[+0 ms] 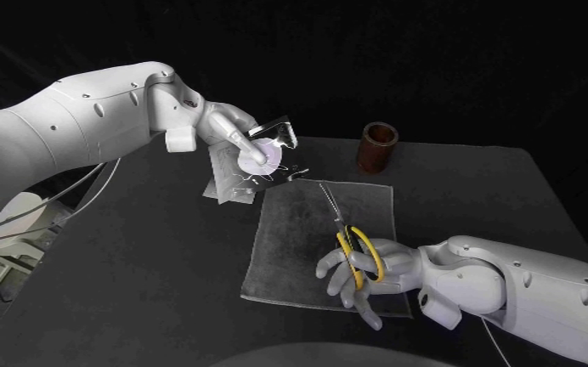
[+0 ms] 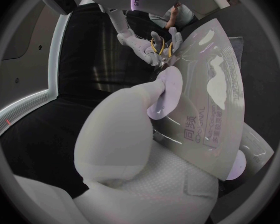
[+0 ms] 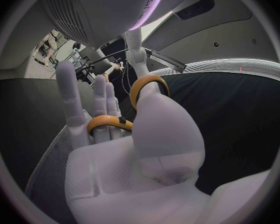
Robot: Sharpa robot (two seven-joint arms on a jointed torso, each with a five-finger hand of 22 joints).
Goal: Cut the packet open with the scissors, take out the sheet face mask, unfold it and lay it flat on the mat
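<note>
Left hand (image 1: 235,138): grasping the packet (image 1: 230,180), its fingers closing on the upper part. In the head view the arm is reaching in from the left and the packet is hanging tilted beside the far left corner of the mat (image 1: 294,248). The left wrist view is giving the closer detail. There the left hand (image 2: 134,129) is pressing a rounded fingertip (image 2: 168,84) flat onto the packet (image 2: 209,104), a glossy silver pouch with printed characters and a curved pale outline on its face.

Right hand (image 1: 368,267): gripping the scissors (image 1: 337,218) over the near right part of the mat. It is not touching the mat. The blades are pointing away from the robot toward the mat's far edge, lying together as one thin line. The right wrist view is showing what the head view is not: the right hand (image 3: 146,154) is passing its thumb through one yellow loop of the scissors (image 3: 149,80) and fingers through the other. The left wrist view is also catching the right hand (image 2: 143,45) and scissors (image 2: 157,45) beyond the packet's edge.

Mat: dark grey, lying flat on the table (image 1: 147,256). A brown cylinder (image 1: 377,148) is standing upright just beyond the mat's far right corner.
</note>
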